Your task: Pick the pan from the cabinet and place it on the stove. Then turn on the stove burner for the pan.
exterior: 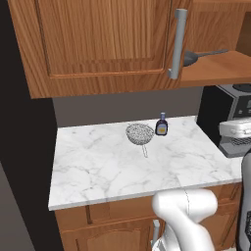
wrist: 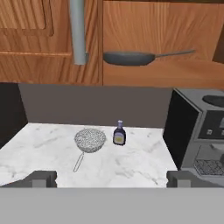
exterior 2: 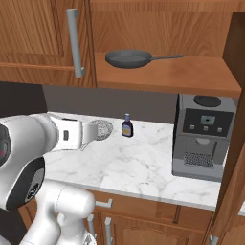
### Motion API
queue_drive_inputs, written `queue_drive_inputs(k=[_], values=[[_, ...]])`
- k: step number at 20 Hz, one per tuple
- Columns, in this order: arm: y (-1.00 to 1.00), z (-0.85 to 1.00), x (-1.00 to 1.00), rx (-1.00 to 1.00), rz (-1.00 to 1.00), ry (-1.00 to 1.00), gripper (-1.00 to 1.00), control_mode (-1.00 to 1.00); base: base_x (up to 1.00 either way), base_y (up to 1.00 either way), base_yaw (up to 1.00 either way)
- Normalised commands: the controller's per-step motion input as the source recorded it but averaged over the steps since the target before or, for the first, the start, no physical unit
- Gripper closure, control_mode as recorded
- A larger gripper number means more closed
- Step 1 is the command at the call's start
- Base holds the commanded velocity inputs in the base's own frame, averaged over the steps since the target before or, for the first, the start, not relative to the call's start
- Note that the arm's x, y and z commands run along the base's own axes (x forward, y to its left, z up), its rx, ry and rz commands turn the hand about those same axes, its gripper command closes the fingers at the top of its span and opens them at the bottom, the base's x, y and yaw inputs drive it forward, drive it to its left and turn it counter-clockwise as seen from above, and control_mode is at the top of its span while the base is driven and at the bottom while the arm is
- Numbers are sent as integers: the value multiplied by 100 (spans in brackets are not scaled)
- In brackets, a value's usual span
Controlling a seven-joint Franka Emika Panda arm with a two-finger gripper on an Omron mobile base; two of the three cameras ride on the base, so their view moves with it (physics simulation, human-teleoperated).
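Note:
The pan (exterior 2: 127, 59) lies flat on the bottom shelf of the open right half of the upper cabinet (exterior 2: 28, 38), its long handle pointing right. From the left base the pan (exterior: 190, 58) peeks out behind the grey bar handle of the closed cabinet (exterior: 103, 44) door. In the hand view the pan (wrist: 129, 58) sits high and just right of centre, far ahead of my gripper (wrist: 113, 179). The fingertips (wrist: 41, 178) stand wide apart with nothing between them, so the gripper is open. The stove is out of view.
On the marble counter (exterior: 98, 166) lie a wire-mesh strainer (exterior: 139, 133) and a small dark bottle (exterior: 162, 125). A dark coffee machine (exterior 2: 203, 136) stands under the open shelf. The opened cabinet door (exterior 2: 233, 182) juts out at the right.

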Motion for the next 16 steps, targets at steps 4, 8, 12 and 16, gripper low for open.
queue_drive_inputs(k=[4,8,12,16], values=[[52,99,-5,0,15,-20,-100,-100,0,0,0],[35,100,-3,0,4,-17,-100,-100,0,0,0],[30,77,0,0,0,-12,-100,-100,0,0,0],[31,31,7,3,-1,-12,-100,-100,0,0,0]])
